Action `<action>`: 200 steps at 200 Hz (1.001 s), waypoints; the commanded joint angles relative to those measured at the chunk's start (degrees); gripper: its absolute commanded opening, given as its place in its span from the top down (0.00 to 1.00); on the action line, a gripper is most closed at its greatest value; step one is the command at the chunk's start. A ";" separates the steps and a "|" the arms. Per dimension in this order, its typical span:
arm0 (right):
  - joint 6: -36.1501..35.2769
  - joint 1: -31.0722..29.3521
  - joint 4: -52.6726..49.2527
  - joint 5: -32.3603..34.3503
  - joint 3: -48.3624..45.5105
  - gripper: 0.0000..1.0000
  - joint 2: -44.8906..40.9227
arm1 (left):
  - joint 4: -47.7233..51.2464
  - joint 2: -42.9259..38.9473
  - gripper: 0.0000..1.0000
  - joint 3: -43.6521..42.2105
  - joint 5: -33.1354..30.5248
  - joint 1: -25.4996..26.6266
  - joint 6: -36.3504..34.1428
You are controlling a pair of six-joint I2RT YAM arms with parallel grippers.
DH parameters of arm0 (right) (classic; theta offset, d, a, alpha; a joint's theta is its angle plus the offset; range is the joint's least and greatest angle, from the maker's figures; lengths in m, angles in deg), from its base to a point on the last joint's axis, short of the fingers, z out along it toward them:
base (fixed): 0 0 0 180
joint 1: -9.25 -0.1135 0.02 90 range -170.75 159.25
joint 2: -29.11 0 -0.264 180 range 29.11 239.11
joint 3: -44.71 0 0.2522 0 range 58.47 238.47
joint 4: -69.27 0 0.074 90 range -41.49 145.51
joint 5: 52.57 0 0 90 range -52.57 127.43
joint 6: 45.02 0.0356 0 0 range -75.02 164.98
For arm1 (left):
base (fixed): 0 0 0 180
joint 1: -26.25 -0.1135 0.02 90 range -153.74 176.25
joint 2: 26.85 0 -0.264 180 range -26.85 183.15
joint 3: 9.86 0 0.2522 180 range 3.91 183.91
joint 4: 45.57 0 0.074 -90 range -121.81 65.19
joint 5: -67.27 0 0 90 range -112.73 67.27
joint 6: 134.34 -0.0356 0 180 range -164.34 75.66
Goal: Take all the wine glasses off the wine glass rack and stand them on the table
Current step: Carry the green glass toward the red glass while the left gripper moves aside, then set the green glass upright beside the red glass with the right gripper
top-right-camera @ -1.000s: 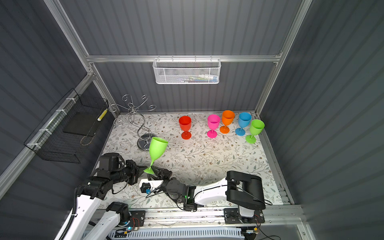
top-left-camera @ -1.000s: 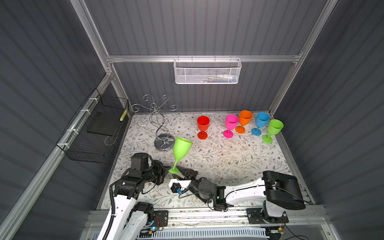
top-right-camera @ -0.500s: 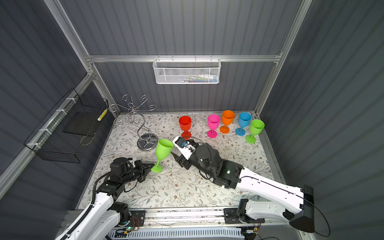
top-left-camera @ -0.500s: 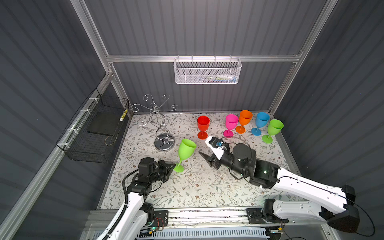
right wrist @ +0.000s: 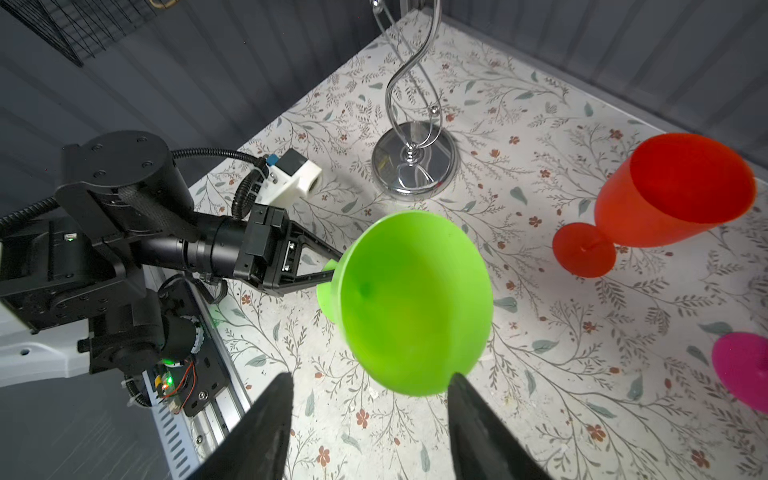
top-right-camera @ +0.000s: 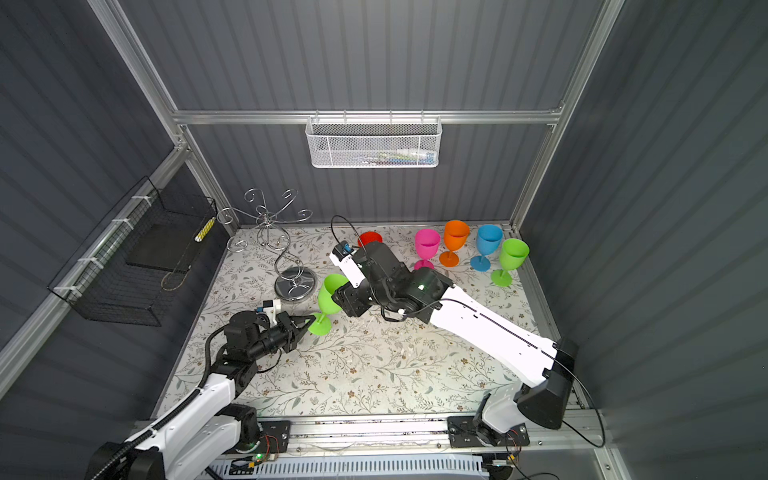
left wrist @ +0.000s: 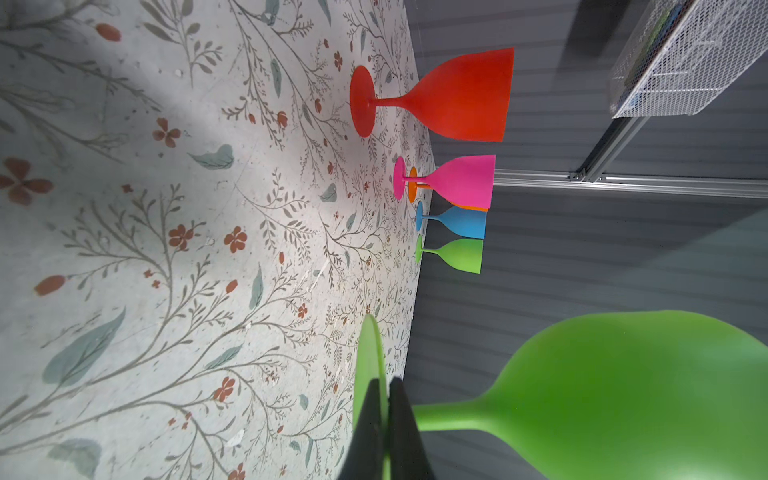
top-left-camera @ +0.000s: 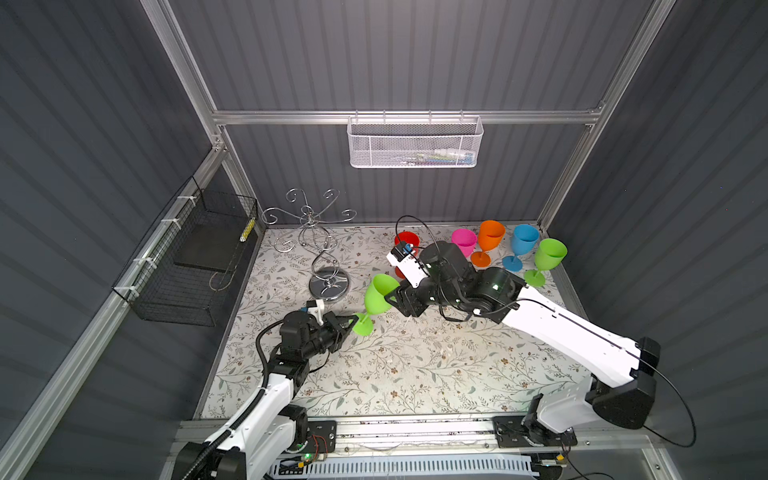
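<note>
Green wine glass (top-left-camera: pixel 380 293), off wine glass rack (top-left-camera: pixel 322 259): left fingers (left wrist: pixel 401 424) pinching foot, right fingers (right wrist: pixel 266 415) wide at bowl; bowl grasp likely next.

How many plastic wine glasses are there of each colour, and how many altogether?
Green plastic wine glass: 2
Red plastic wine glass: 1
Pink plastic wine glass: 1
Orange plastic wine glass: 1
Blue plastic wine glass: 1
Total: 6
</note>
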 commanded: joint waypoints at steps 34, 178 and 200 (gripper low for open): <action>-0.95 -0.94 -4.82 -0.38 6.42 0.45 6.07 | -10.79 3.72 1.00 -1.40 2.28 0.30 -2.96; -3.63 1.36 -13.93 11.39 12.26 1.00 11.58 | -0.04 2.50 0.01 0.45 0.42 0.30 -8.03; -3.31 3.83 -12.79 13.43 9.74 1.00 11.44 | 11.80 -1.44 0.00 3.46 -2.70 0.30 -13.45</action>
